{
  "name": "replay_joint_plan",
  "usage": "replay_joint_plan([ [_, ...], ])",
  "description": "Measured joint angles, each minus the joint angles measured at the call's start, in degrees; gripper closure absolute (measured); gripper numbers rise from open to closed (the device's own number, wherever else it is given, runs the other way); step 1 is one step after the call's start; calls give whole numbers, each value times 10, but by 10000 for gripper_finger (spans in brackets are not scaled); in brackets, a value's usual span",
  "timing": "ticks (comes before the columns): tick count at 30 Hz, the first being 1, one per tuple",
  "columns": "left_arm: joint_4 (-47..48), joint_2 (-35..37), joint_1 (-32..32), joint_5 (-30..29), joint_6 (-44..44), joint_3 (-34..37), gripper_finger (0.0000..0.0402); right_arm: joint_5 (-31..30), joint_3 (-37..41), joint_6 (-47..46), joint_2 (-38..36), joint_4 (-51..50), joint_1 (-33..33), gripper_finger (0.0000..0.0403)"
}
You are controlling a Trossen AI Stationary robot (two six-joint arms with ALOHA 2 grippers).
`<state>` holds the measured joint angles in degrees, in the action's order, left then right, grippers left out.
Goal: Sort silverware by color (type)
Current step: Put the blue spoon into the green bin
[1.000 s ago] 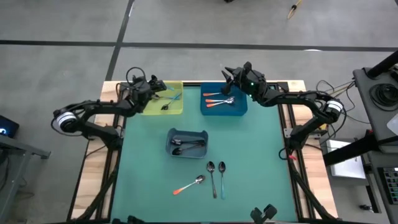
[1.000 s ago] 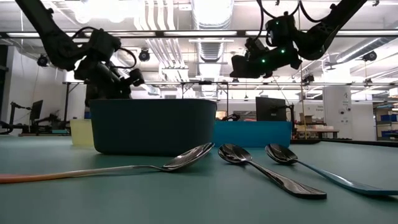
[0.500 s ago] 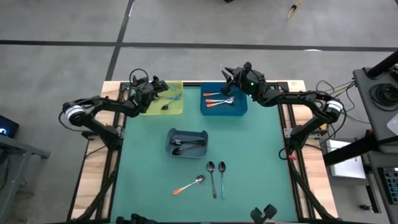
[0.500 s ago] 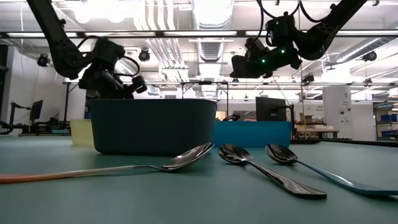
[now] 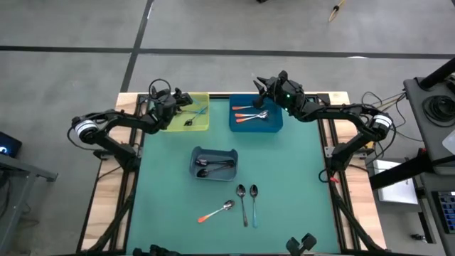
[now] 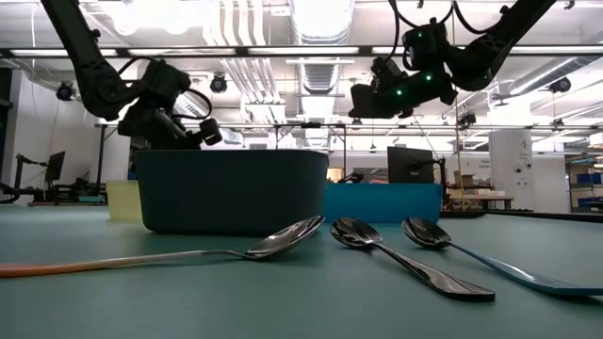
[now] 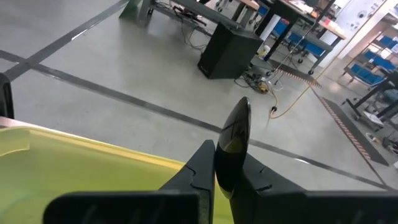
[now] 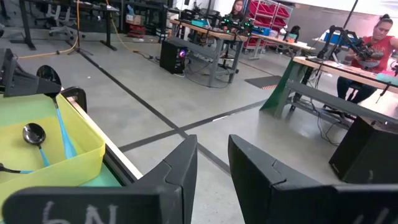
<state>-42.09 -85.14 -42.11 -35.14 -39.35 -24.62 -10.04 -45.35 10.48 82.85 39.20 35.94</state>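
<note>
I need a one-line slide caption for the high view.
Both arms hover over the yellow bin and blue bin; three spoons remain unsorted on the table.

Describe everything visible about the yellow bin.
The yellow bin is a translucent yellow-green plastic tray with low walls and an open top. It sits upright at the table's far edge, left of the blue bin. Inside lie light-blue-handled spoons. The left gripper hangs over its left part, shut on a spoon.

Three bins — yellow, blue, dark.
</note>
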Motion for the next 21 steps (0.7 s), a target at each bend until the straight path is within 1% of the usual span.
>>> replay_joint_plan([
  [11, 1, 0, 0, 0, 10, 0, 390, 0, 0, 2, 0, 0, 0, 312],
  [21, 2, 0, 0, 1, 2, 0, 389, 0, 0, 2, 0, -1, 0, 325],
])
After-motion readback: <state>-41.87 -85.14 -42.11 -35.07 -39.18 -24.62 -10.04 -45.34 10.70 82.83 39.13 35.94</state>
